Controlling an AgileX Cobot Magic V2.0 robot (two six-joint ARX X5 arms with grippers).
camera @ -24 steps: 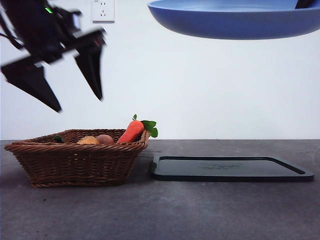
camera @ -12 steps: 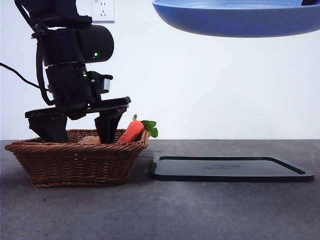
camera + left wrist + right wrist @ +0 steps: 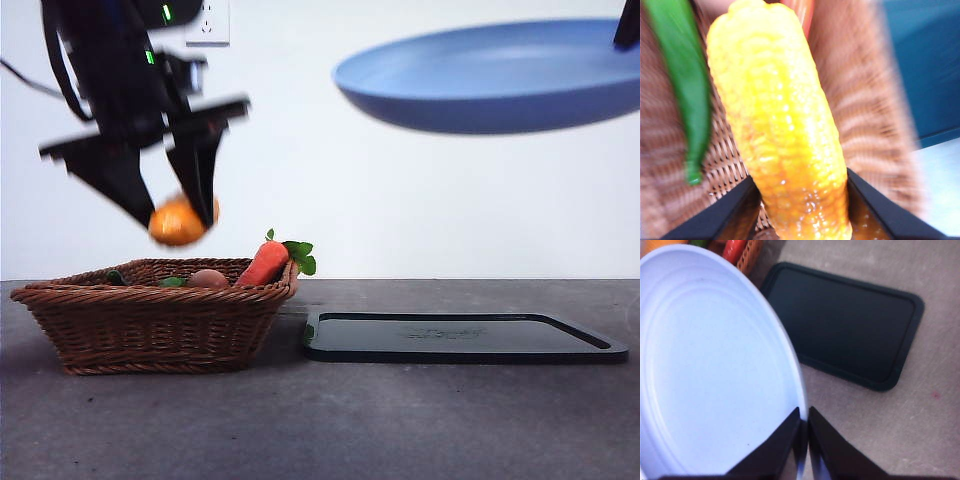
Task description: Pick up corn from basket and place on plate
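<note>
Orange-yellow corn (image 3: 180,221) clamped in left gripper (image 3: 170,205), now lifted clear above basket (image 3: 150,320), out of it since half a second ago. Plate (image 3: 490,80) pinched at rim by right gripper (image 3: 804,427), tilted and lower than before.

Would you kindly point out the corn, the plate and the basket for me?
corn (image 3: 785,125): left wrist view, middle of the cob's kernel rows.
plate (image 3: 480,85): front view, its blue underside, held in the air.
basket (image 3: 150,325): front view, its woven front wall.

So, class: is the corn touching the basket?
Apart. The front view shows the corn, clamped in the left gripper, hanging above the basket with white wall between them.
</note>
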